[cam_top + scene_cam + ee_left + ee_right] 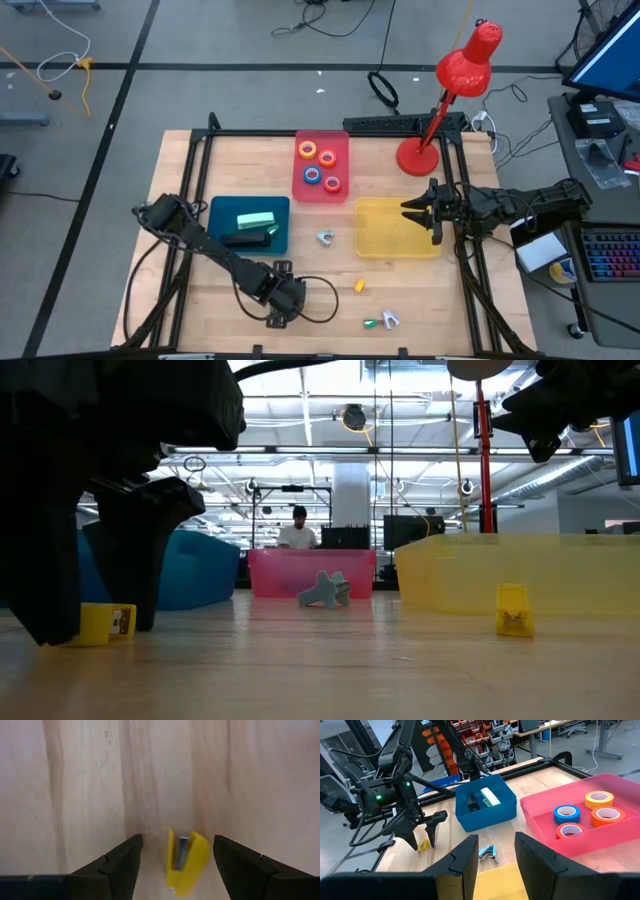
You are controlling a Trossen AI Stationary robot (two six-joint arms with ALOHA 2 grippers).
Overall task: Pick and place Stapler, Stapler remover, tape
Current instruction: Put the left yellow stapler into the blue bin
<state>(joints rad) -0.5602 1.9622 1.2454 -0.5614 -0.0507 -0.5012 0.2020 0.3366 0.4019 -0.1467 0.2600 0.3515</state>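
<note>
My left gripper is open and points down at the table near its near edge. Its two fingers stand on either side of a small yellow staple remover, with a gap on each side. The remover lies flat on the wood. My right gripper is open and hovers over the yellow tray. The blue, orange, red and yellow tape rolls lie in the pink tray. A green stapler and a black stapler lie in the blue tray.
A second yellow staple remover, a grey-blue one, and a green and a grey one lie loose on the wood. A red desk lamp stands at the far right corner. A person sits far behind the table.
</note>
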